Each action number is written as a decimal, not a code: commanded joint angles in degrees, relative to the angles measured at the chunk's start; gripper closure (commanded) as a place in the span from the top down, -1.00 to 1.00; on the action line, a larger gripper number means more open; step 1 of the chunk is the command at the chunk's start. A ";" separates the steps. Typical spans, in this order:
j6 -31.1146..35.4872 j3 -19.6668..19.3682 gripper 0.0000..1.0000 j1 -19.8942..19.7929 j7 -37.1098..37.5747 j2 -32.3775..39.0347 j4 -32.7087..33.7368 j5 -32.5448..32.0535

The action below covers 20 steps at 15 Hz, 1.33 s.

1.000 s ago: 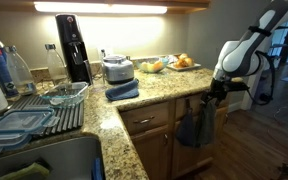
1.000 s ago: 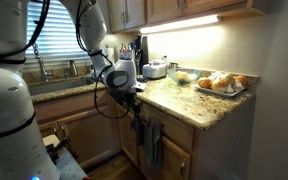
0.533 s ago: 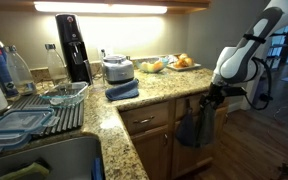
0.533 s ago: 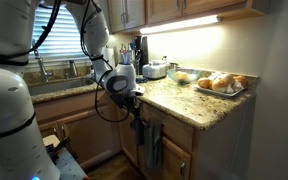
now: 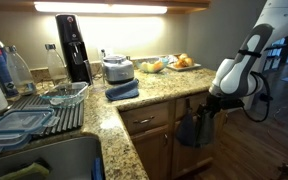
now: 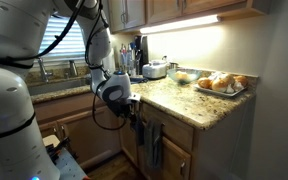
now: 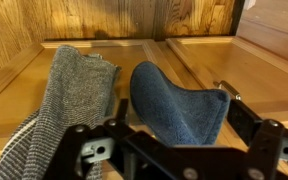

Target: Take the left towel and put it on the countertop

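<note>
Warm strip light glares under the cabinets, the table bright, the cupboards below dim. In the wrist view the hand looms dark and blurred.

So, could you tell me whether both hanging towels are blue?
No, the wrist view shows a grey towel beside a blue towel.

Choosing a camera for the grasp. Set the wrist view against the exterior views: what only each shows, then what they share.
Wrist view only: a grey towel and a blue towel clearly told apart, side by side on the cabinet front, beyond the open gripper. Exterior views only: the countertop, the dish rack, the fruit plate, the robot arm. Shared: the towels hanging at the cabinet, with the gripper close to them.
</note>
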 commanded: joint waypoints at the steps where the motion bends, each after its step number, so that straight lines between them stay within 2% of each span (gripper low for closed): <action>1: 9.04 1.69 1.00 -1.39 1.18 4.17 -1.07 -3.06; 3: 13.72 -0.80 1.00 1.08 1.29 6.66 -0.88 -4.35; 5: 16.80 -2.14 1.00 1.89 1.37 9.20 0.01 -5.38; 6: 13.08 -4.01 1.00 3.38 1.04 7.90 2.43 -4.95; 11: 13.33 -8.52 1.00 7.04 1.32 11.45 9.11 -3.73; 20: 13.22 -6.63 1.00 5.98 1.75 15.41 11.88 -4.88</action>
